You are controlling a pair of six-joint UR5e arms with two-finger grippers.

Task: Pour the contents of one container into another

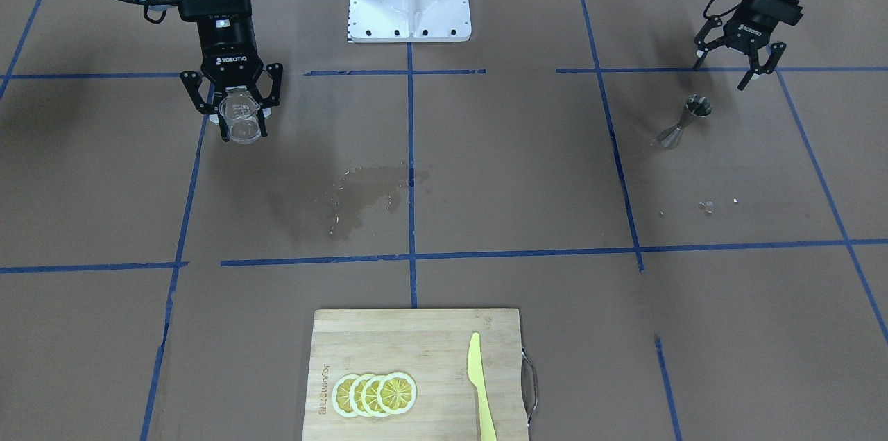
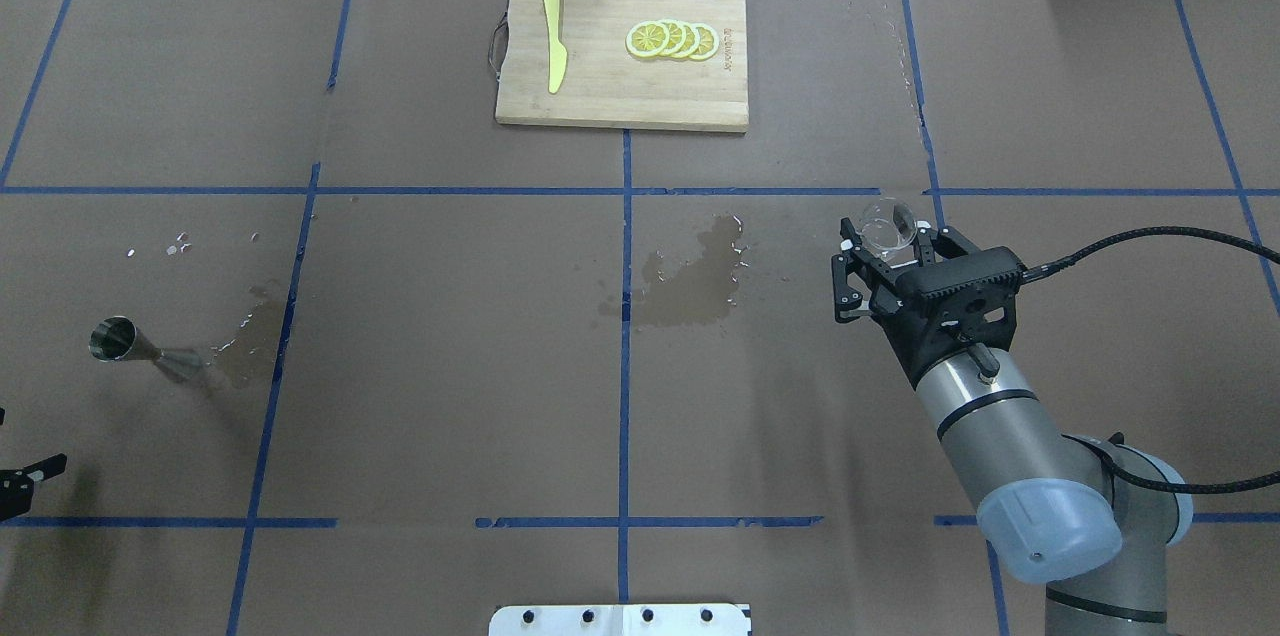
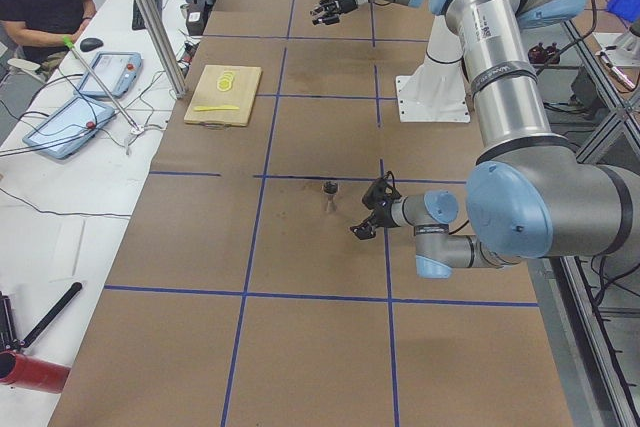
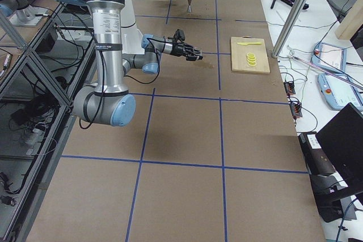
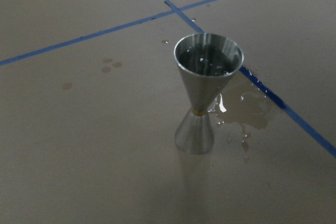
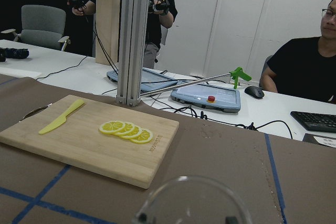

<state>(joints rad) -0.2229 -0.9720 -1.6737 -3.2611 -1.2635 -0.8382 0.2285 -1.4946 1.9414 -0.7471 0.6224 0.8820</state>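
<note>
Tabletop (image 2: 450,396): papered brown, wet patch (image 2: 690,286) mid-field.
Board (image 2: 620,96): lay at far edge, apart from the work.
Right jaws: closed on cup (image 1: 241,123), held clear above tabletop, robot's right side.
Left jaws: spread, empty, near jigger (image 1: 683,123).
Cup: clear glass; judged light, brittle, slick when wet; best taken by the wall below the flare.
Jigger: stood upright, well apart from cup; judged tippy. Seen with droplets inside only in left wrist view, not overhead.
</note>
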